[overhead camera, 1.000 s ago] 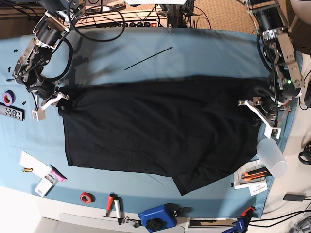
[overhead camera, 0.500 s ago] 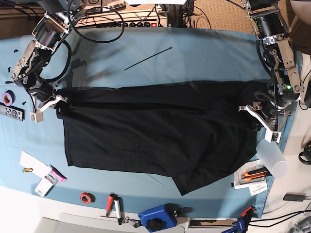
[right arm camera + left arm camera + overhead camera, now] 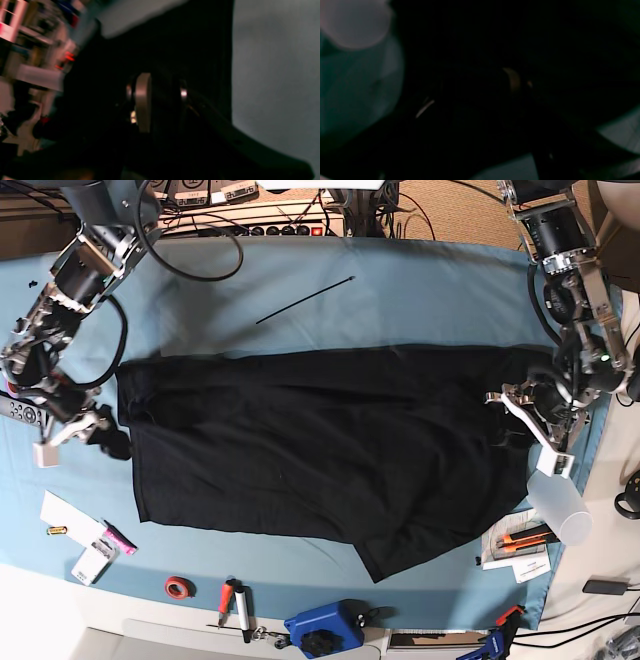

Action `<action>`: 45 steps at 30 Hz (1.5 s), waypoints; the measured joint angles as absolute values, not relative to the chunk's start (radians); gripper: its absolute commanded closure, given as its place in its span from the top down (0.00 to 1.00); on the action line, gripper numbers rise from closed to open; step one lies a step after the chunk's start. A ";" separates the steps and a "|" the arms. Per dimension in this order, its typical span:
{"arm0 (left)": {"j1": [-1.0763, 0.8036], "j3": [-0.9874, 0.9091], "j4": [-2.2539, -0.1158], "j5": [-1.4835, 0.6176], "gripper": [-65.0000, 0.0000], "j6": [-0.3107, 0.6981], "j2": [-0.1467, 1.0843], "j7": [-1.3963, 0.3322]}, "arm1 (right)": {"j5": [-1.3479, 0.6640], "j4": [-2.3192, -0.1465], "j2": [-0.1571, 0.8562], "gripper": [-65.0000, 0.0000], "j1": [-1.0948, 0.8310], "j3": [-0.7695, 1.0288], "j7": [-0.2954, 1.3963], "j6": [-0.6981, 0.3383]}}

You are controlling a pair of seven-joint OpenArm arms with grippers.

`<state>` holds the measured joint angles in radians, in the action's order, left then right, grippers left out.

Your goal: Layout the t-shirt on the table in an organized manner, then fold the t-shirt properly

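Black t-shirt [image 3: 330,445] lies spread flat across the blue-covered table [image 3: 400,290], one flap folded out at its near edge. Right gripper [image 3: 85,435] sits just off the shirt's edge, jaws apart, nothing between them. Left gripper [image 3: 535,430] over the opposite edge; jaws part open, wrist view dark.

The soft fabric t-shirt [image 3: 330,450] was plain black, with no print showing. The cloth-covered tabletop [image 3: 400,290] was light blue. A small tape ring [image 3: 179,587] was red; a boxy tool [image 3: 322,630] was blue.
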<state>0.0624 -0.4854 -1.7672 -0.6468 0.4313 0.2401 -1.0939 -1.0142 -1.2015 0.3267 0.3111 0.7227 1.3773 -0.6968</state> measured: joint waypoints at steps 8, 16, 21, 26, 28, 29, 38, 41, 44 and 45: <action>-0.011 -0.809 -1.866 -0.850 0.39 0.495 0.248 -1.206 | -1.027 -1.258 0.363 0.24 0.253 0.934 1.412 -0.696; -0.142 -0.904 -1.866 -0.934 0.39 0.495 0.308 -1.207 | -1.033 -1.259 0.424 0.24 0.104 0.906 1.411 -0.697; -0.180 -0.905 -1.866 -0.943 0.39 0.495 0.308 -1.211 | -1.023 -1.258 0.398 0.24 0.016 0.867 1.417 -0.697; -0.179 -0.904 -1.866 -0.944 0.39 0.495 0.308 -1.204 | -1.018 -1.259 0.352 0.24 0.006 0.772 1.410 -0.697; -0.179 -0.904 -1.866 -0.944 0.39 0.495 0.308 -1.204 | -0.967 -1.259 0.344 0.24 0.004 0.728 1.366 -0.698; -0.179 -0.904 -1.866 -0.944 0.39 0.495 0.308 -1.204 | -0.935 -1.259 0.345 0.24 0.002 0.710 1.314 -0.698; -0.179 -0.904 -1.866 -0.945 0.39 0.495 0.308 -1.203 | -0.821 -1.266 0.305 0.24 0.020 0.607 1.158 -0.700; -0.179 -0.904 -1.866 -0.944 0.39 0.495 0.308 -1.204 | -0.831 -1.269 0.275 0.24 0.023 0.602 1.162 -0.701; -0.179 -0.904 -1.866 -0.944 0.39 0.495 0.308 -1.205 | -0.838 -1.269 0.267 0.24 0.023 0.603 1.164 -0.701; -0.179 -0.904 -1.866 -0.944 0.39 0.495 0.308 -1.205 | -0.838 -1.269 0.268 0.24 0.026 0.603 1.167 -0.701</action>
